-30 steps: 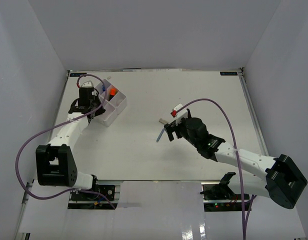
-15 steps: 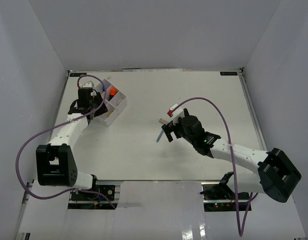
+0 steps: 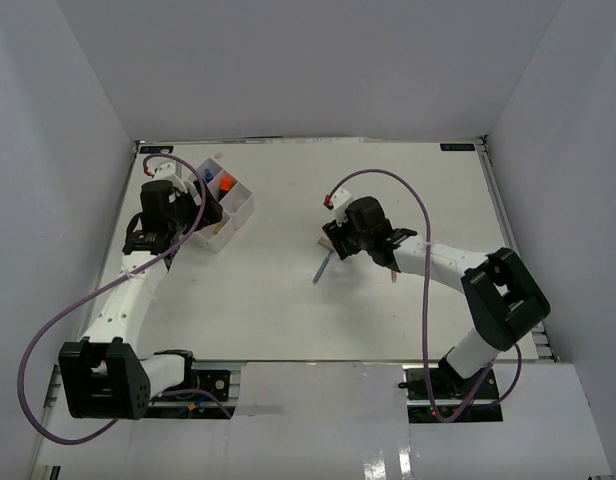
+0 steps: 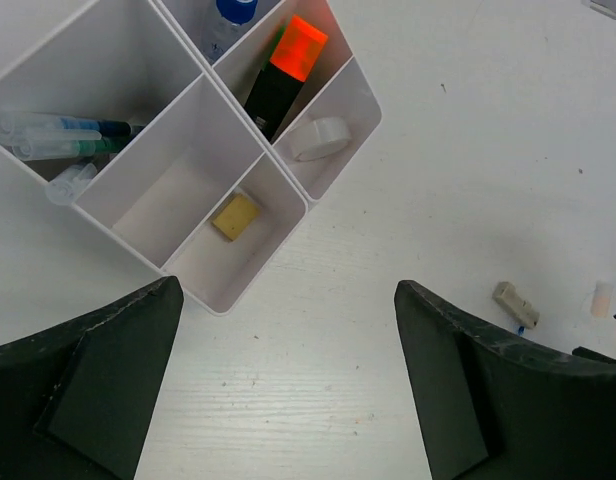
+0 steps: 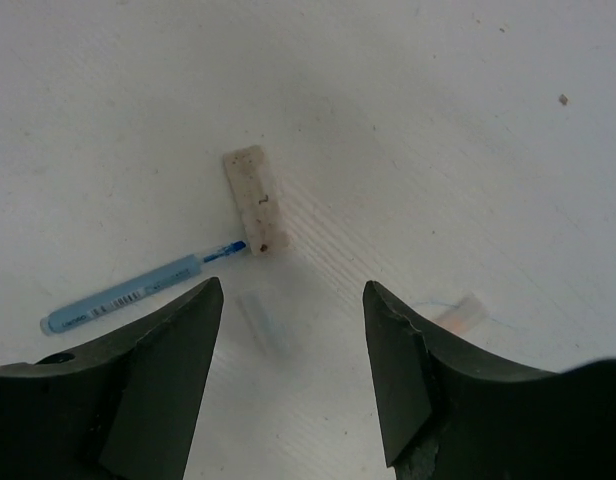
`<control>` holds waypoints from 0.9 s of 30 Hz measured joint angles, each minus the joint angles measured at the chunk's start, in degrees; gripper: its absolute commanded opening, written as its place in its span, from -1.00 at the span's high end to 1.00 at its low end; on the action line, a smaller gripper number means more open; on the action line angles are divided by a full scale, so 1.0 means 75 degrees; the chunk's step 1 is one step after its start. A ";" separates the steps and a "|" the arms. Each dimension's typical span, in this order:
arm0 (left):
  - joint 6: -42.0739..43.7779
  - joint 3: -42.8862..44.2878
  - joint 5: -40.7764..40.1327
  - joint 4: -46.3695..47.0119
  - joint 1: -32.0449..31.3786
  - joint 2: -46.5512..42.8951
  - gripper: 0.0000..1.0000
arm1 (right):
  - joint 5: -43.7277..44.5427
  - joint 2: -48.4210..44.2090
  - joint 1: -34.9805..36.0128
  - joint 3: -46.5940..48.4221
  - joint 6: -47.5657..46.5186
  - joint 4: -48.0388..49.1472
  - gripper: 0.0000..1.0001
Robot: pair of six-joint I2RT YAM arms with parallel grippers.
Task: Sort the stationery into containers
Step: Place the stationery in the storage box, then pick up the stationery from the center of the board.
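1. The right gripper [image 5: 288, 290] is being held low over the white table [image 3: 288, 310] with its jaws apart, and nothing is being gripped.
2. A small clear piece [image 5: 263, 322] is lying on the table under the gap between those jaws; what it is cannot be told.
3. Just beyond, a thin blue pen [image 5: 128, 295] is lying flat, its tip touching a pale rectangular eraser [image 5: 256, 201].
4. The left gripper [image 4: 288, 290] is being held wide open and empty above the near corner of the white six-compartment tray [image 4: 138, 250].
5. A yellow eraser [image 4: 235, 216] is lying in the nearest compartment.
6. An orange highlighter [image 4: 288, 75] and a clear tape ring [image 4: 318, 138] are lying in neighbouring compartments on the right.
7. Pens [image 4: 58, 135] are lying in the left compartment.
8. A blue-capped bottle [image 4: 233, 10] is lying in the farthest compartment.
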 measured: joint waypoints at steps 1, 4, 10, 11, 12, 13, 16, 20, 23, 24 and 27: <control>0.0012 -0.0009 0.0017 0.0029 0.0000 -0.0032 -0.96 | -0.0050 0.0181 -0.0029 0.0184 -0.0044 -0.0114 -0.29; 0.0029 -0.0061 0.0058 0.0079 0.0003 -0.0082 -0.96 | -0.0224 0.0772 -0.0076 0.0714 -0.0184 -0.0297 -0.29; 0.0029 -0.0102 0.0175 0.0079 0.0003 -0.0085 -0.96 | -0.0466 0.1612 -0.0114 0.1282 -0.0353 -0.0574 -0.26; 0.0029 -0.0102 0.0184 0.0079 0.0003 -0.0085 -0.96 | -0.0490 0.1714 -0.0117 0.1341 -0.0361 -0.0627 -0.26; 0.0029 -0.0102 0.0187 0.0079 0.0003 -0.0087 -0.96 | -0.0513 0.1801 -0.0119 0.1396 -0.0364 -0.0711 -0.23; 0.0029 -0.0102 0.0192 0.0079 0.0003 -0.0090 -0.96 | -0.0568 0.1883 -0.0119 0.1443 -0.0373 -0.0775 -0.22; 0.0029 -0.0102 0.0210 0.0079 0.0003 -0.0114 -0.96 | -0.0691 0.2090 -0.0131 0.1562 -0.0379 -0.0915 -0.19; 0.0029 -0.0102 0.0248 0.0082 0.0003 -0.0131 -0.96 | -0.0822 0.2291 -0.0154 0.1687 -0.0420 -0.1072 0.00; 0.0029 -0.0102 0.0274 0.0082 0.0003 -0.0134 -0.96 | -0.0921 0.2410 -0.0163 0.1853 -0.0466 -0.1151 0.09; 0.0029 -0.0102 0.0277 0.0082 0.0003 -0.0134 -0.96 | -0.0950 0.2454 -0.0163 0.1906 -0.0493 -0.1160 0.10; 0.0029 -0.0105 0.0297 0.0082 0.0003 -0.0134 -0.96 | -0.1014 0.2559 -0.0160 0.2031 -0.0533 -0.1169 0.30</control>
